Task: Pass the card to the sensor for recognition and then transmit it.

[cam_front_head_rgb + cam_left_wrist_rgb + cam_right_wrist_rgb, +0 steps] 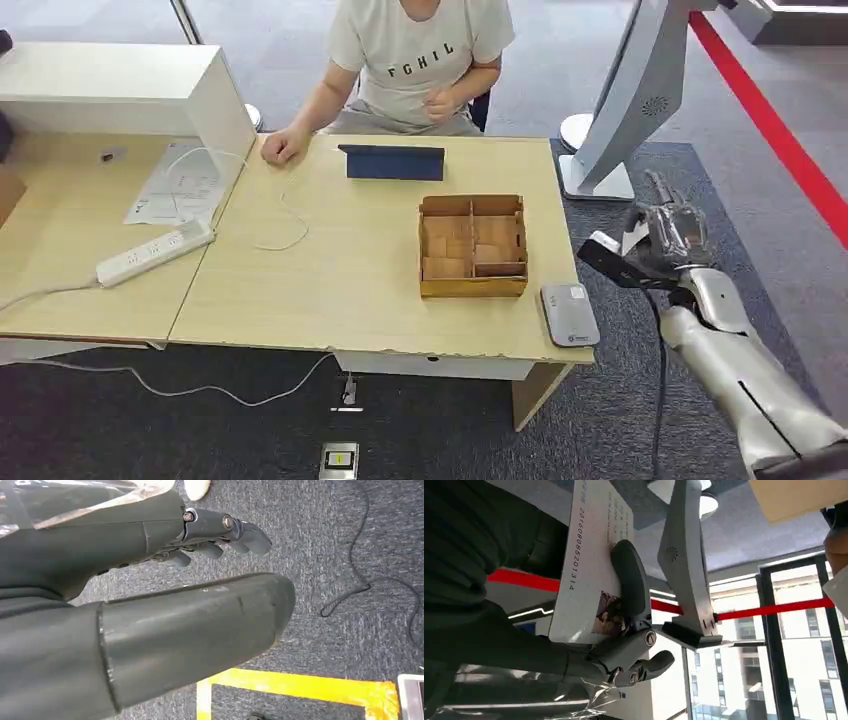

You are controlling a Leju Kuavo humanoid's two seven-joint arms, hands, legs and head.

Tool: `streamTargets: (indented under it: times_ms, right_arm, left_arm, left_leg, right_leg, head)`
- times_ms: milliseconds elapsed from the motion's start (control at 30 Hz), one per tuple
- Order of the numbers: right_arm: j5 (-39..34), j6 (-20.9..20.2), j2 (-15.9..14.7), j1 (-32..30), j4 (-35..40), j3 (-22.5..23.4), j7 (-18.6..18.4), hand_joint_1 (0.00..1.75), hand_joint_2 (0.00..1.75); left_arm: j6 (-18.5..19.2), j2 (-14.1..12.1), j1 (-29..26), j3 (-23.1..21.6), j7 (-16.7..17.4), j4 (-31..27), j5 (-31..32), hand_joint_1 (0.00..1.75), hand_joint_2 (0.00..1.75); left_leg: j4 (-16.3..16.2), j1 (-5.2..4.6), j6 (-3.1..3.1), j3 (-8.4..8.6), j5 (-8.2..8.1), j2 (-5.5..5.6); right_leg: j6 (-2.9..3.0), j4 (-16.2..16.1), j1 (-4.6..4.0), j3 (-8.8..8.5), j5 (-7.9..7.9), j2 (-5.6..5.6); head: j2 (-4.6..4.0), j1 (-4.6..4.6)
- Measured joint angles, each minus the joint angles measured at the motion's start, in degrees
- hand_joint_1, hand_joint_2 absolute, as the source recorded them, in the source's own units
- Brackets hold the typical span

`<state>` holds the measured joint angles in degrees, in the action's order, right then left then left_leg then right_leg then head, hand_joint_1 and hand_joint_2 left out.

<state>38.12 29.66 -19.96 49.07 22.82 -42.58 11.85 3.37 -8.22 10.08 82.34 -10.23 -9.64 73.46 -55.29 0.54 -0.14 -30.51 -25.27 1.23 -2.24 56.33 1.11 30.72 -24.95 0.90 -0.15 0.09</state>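
Observation:
My right hand (663,237) hangs off the table's right side, about level with the cardboard box. It holds a white card (591,565) printed with a number and a small photo, and a dark finger (631,587) lies across the card's face. The grey card sensor (569,313) lies flat on the table's front right corner, a short way left of that hand. My left hand (150,605) hangs over dark carpet with thumb and fingers (225,530) apart and nothing in it.
A cardboard box with compartments (472,245) stands just behind the sensor. A dark blue tablet stand (392,162) and a seated person (420,60) are at the far edge. A white kiosk stand (625,100) rises right of the table. A power strip (155,252) lies left.

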Motion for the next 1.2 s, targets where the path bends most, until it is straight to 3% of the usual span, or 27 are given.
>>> streamTargets:
  times_ms: [467, 933, 1200]
  right_arm:
    - [0.5, 0.8, 0.3, -5.4, 0.3, 1.0, 3.0, 1.75, 1.75]
    - [4.1, 1.4, 3.2, -6.1, 3.1, 0.4, 3.5, 1.75, 1.75]
    - [3.2, 0.7, 3.3, -7.0, 3.1, 0.1, 2.8, 1.75, 1.75]
  left_arm:
    - [-0.6, 0.0, 0.0, 0.0, -0.4, 0.0, 0.1, 0.0, 0.0]
    - [-1.1, 0.0, 0.0, 0.1, -0.1, 0.0, 0.4, 0.0, 0.0]
    - [-1.3, 0.0, 0.0, 0.1, -0.1, 0.0, 0.6, 0.0, 0.0]
  left_leg:
    - [0.0, 0.0, 0.0, -0.01, 0.0, -0.03]
    - [0.0, 0.0, -0.02, -0.01, 0.01, -0.03]
    - [0.0, 0.0, -0.01, -0.01, 0.01, -0.04]
  right_leg:
    - [0.0, 0.0, 0.0, 0.01, 0.0, 0.0]
    - [0.01, 0.0, -0.01, 0.01, 0.01, 0.0]
    - [0.01, 0.0, 0.0, 0.03, 0.01, 0.0]
  head:
    - [0.0, 0.0]
    - [0.0, 0.02]
    - [0.0, 0.02]
